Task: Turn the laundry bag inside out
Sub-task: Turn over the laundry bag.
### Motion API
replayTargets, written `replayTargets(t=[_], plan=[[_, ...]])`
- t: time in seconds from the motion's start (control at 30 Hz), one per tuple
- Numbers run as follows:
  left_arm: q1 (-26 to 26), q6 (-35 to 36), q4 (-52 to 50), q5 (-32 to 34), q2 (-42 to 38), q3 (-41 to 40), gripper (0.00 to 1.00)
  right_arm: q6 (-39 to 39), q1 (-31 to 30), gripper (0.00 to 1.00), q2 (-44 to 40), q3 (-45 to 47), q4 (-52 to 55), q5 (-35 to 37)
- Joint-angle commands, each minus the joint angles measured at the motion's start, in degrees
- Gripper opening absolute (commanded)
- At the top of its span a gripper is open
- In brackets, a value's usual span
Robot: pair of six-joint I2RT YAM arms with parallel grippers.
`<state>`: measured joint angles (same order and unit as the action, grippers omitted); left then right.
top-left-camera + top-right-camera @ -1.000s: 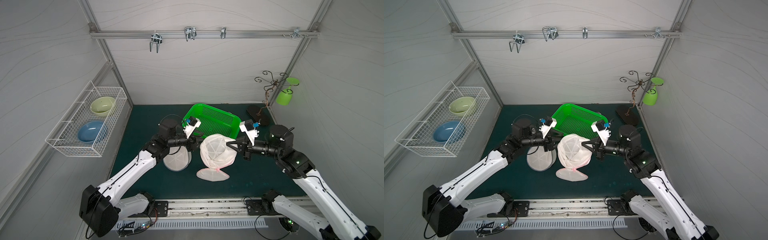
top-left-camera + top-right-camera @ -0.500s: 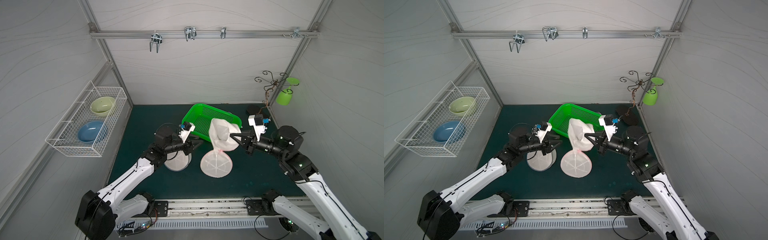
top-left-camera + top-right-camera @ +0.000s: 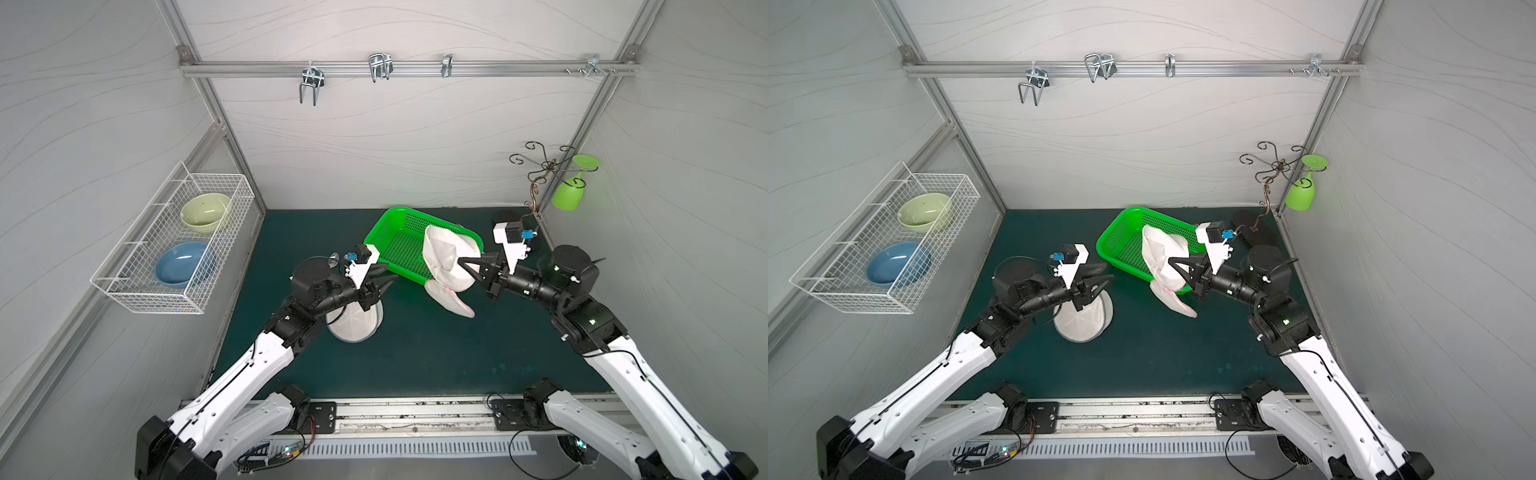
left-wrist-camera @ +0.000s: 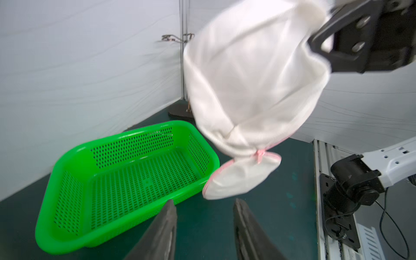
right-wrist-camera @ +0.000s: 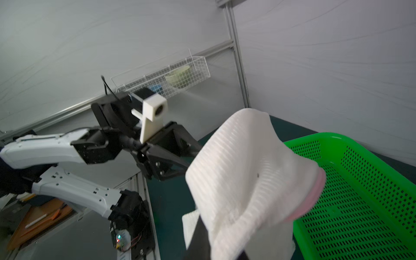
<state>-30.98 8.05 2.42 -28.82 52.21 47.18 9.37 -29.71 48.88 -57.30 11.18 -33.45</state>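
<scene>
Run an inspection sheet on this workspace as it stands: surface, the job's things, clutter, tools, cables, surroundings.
Surface: dark green mat, faint spots near the front.
Job's things: white mesh bag, lifted off the mat, pink zipper edge at its low end, hanging by the basket's rim.
Clutter: green basket, nothing in it; flat mesh disc on the mat under the left arm; rack with green bowl and blue bowl; green glass hanging at the back corner.
Tools: left tool open, empty; right tool shut on the bag.
Cables: loose wires at the front rail, off the mat.
Surroundings: white walls; overhead bar with hooks.
</scene>
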Motion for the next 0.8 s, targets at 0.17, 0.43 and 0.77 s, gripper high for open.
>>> replayTargets(t=[0.17,0.43,0.77], plan=[[-4.71,25.78,-22.98,-2.92,3.42,15.62,0.56,-12.81,-2.04,0.0,3.18,-3.65,11.84,-11.81],[-7.87,31.03,-26.99,-5.27,7.06,18.27,0.61,-14.33,-3.89,0.0,6.09,-6.3,13.93,-15.31],[-7.93,30.59,-20.72,3.84,5.23,15.95,0.59,-18.42,-5.76,0.0,8.18,-8.64,19.66,-15.47]])
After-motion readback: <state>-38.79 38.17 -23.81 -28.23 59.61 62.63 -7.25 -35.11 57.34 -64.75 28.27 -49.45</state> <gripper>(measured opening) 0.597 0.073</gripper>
